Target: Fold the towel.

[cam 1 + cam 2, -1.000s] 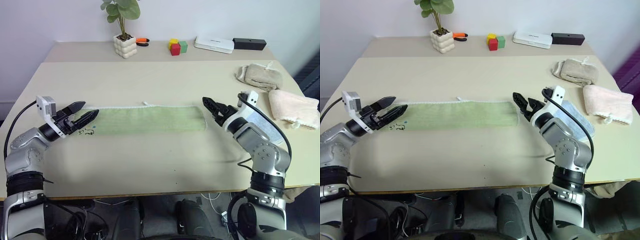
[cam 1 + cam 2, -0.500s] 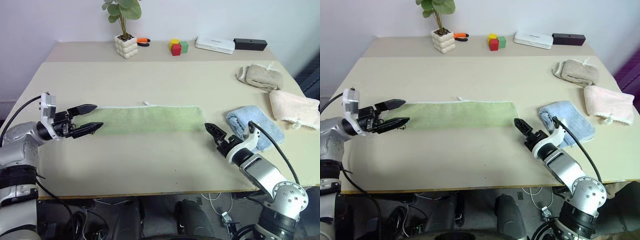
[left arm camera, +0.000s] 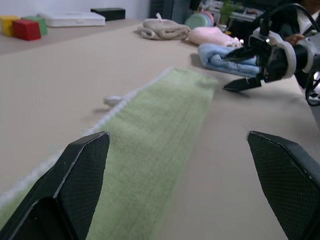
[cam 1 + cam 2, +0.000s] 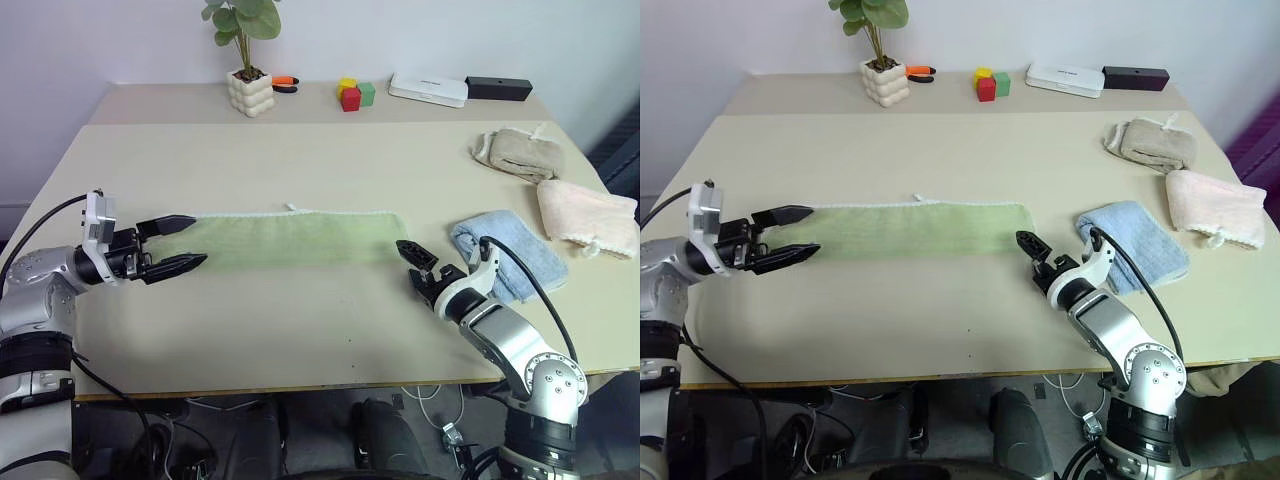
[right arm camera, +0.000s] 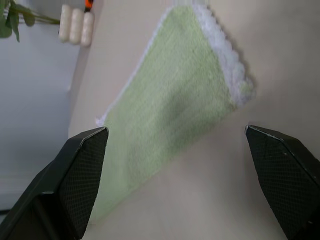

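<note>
The towel (image 4: 290, 238) lies flat on the table (image 4: 300, 320) as a long, narrow light green strip with whitish edging along its far side. My left gripper (image 4: 198, 240) is open at the strip's left end, its two fingertips spread on either side of that end and pointing along the strip. My right gripper (image 4: 410, 260) is open just off the near right corner of the strip, not touching it. The left wrist view looks down the length of the towel (image 3: 150, 150) to the right gripper (image 3: 240, 67). In the right wrist view, the towel's right end (image 5: 170, 105) lies between the spread fingers.
A folded light blue towel (image 4: 505, 255) sits close behind my right arm, with a pink towel (image 4: 588, 218) and a beige one (image 4: 520, 152) beyond it. Along the far edge stand a potted plant (image 4: 250, 92), coloured blocks (image 4: 355, 94), a white box (image 4: 428, 88) and a black box (image 4: 498, 88).
My right gripper has drawn back and down from the towel's right end and rolled, uncovering the blue towel. The left gripper has swung round to point along the strip.
</note>
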`<action>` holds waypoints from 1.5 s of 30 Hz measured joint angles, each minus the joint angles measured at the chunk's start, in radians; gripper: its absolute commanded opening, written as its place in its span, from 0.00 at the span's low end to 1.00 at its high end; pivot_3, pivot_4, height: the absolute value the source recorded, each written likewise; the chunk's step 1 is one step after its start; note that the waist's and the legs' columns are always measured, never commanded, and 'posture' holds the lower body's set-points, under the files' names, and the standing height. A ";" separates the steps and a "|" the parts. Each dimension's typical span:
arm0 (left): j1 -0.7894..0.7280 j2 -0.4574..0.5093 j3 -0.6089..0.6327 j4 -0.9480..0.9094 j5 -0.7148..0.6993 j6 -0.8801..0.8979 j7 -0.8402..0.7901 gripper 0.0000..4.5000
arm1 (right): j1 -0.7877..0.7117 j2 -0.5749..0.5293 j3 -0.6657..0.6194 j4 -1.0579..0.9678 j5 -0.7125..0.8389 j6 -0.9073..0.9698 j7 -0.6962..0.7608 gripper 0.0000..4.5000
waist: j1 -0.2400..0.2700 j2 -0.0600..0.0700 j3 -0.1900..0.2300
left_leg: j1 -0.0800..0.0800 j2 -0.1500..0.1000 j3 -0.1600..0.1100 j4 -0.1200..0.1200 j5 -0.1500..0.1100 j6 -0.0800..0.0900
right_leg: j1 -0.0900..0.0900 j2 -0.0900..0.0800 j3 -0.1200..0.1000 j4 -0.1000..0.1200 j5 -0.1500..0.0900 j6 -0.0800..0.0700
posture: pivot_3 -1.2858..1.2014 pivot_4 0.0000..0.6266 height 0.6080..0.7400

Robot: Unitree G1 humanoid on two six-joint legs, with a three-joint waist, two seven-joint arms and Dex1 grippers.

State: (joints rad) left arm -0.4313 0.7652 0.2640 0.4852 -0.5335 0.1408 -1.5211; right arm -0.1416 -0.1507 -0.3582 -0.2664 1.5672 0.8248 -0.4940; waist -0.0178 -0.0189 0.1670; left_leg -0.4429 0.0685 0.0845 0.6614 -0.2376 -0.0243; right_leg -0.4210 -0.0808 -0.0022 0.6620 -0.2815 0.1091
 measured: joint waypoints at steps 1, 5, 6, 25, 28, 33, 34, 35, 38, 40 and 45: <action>0.003 0.000 0.002 -0.003 0.000 0.000 0.002 1.00 | -0.010 0.000 0.003 0.009 -0.004 -0.008 0.000 0.99 | 0.001 0.000 0.000 | 0.000 0.000 0.000 0.000 0.000 0.000 | 0.000 0.000 0.000 0.000 0.000 0.000 | 0.52 0.24 0.96; 0.016 0.000 0.008 -0.032 -0.002 0.001 0.018 1.00 | -0.038 0.001 0.022 0.042 -0.024 -0.038 0.010 0.99 | 0.001 0.000 0.000 | 0.000 0.000 0.000 0.000 0.000 0.000 | 0.000 0.000 0.000 0.000 0.000 0.000 | 0.52 0.24 0.96; 0.021 0.000 0.010 -0.039 -0.002 0.001 0.021 1.00 | -0.044 0.001 0.026 0.054 -0.027 -0.044 0.018 0.99 | 0.000 0.000 0.000 | 0.000 0.000 0.000 0.000 0.000 0.000 | 0.000 0.000 0.000 0.000 0.000 0.000 | 0.52 0.24 0.96; 0.037 -0.001 0.025 -0.080 -0.003 0.008 0.059 1.00 | -0.107 0.046 0.037 0.133 -0.140 -0.116 0.041 0.02 | 0.000 -0.004 -0.002 | 0.000 0.000 0.000 0.000 0.000 0.000 | 0.001 0.000 0.000 0.000 0.000 0.000 | 0.52 0.24 0.96; 0.037 -0.001 0.025 -0.080 -0.003 0.007 0.060 1.00 | -0.107 0.045 0.037 0.133 -0.153 -0.116 0.050 0.02 | 0.000 -0.004 -0.002 | 0.000 0.000 0.000 0.000 0.000 0.000 | 0.001 0.000 0.000 0.000 0.000 0.000 | 0.52 0.24 0.96; 0.036 -0.001 0.025 -0.078 -0.003 0.005 0.060 1.00 | -0.110 -0.044 0.039 0.134 -0.205 -0.087 0.077 0.02 | 0.006 -0.003 -0.002 | 0.000 0.000 0.000 0.000 0.000 0.000 | 0.001 -0.001 0.000 -0.001 0.000 0.000 | 0.52 0.24 0.96; 0.036 -0.001 0.025 -0.075 -0.003 0.003 0.060 1.00 | -0.107 -0.082 0.032 0.132 -0.210 -0.071 0.082 0.02 | 0.007 -0.003 -0.002 | 0.000 0.000 0.000 0.000 0.000 0.000 | 0.001 -0.001 0.000 -0.001 0.000 0.000 | 0.52 0.24 0.96; 0.036 -0.001 0.026 -0.075 -0.003 0.001 0.060 1.00 | -0.103 -0.107 0.023 0.130 -0.209 -0.062 0.084 0.02 | 0.006 -0.004 -0.002 | 0.000 0.000 0.000 0.000 0.000 0.000 | 0.001 -0.001 0.000 -0.001 0.000 0.000 | 0.52 0.24 0.96; 0.036 -0.001 0.026 -0.073 -0.003 -0.001 0.060 1.00 | -0.070 -0.166 -0.013 0.109 -0.190 -0.029 0.089 0.02 | 0.004 -0.003 -0.002 | 0.000 0.000 0.000 0.000 0.000 0.000 | 0.000 0.000 0.000 -0.001 0.000 0.000 | 0.52 0.24 0.96; 0.035 -0.001 0.026 -0.066 -0.003 -0.002 0.059 1.00 | -0.055 -0.197 -0.022 0.099 -0.188 -0.012 0.095 0.02 | 0.002 -0.003 -0.002 | 0.000 0.000 0.000 0.000 0.000 0.000 | 0.000 0.000 0.000 -0.001 0.000 0.000 | 0.52 0.24 0.96; 0.030 -0.001 0.026 -0.050 -0.001 -0.018 0.059 1.00 | -0.079 -0.298 0.080 0.011 -0.275 0.043 0.197 0.02 | 0.000 -0.002 -0.002 | 0.000 0.000 0.000 0.000 0.000 0.001 | -0.001 0.000 0.000 -0.001 0.000 0.000 | 0.52 0.24 0.96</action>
State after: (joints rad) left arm -0.4017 0.7640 0.2897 0.4355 -0.5349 0.1233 -1.4617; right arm -0.2205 -0.4486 -0.2779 -0.2554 1.2919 0.8678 -0.2971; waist -0.0183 -0.0214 0.1655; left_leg -0.4433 0.0685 0.0850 0.6612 -0.2379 -0.0237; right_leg -0.4217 -0.0811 -0.0022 0.6610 -0.2815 0.1089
